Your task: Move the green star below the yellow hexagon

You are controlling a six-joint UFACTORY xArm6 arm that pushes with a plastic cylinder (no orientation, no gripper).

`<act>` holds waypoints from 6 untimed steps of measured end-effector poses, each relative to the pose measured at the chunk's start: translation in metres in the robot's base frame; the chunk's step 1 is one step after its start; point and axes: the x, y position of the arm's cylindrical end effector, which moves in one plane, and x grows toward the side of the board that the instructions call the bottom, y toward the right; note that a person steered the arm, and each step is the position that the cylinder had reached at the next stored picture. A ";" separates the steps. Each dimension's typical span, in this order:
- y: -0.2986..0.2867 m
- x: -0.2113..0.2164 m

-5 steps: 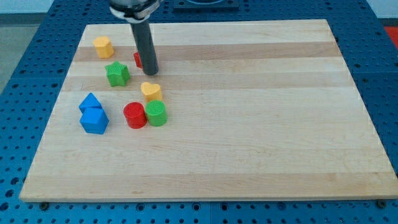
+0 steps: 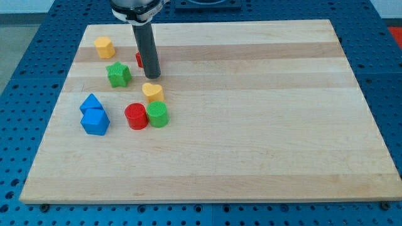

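The green star lies on the wooden board at the upper left, a little below and to the right of the yellow hexagon. My tip stands to the right of the green star with a gap between them. The rod hides most of a red block just behind it.
A yellow heart-shaped block lies just below my tip. A red cylinder and a green cylinder touch side by side below it. Two blue blocks sit near the board's left edge.
My tip has shifted very slightly down and to the right. The blocks have not moved.
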 end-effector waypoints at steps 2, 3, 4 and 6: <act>-0.026 0.034; -0.032 0.041; -0.034 0.042; -0.039 0.042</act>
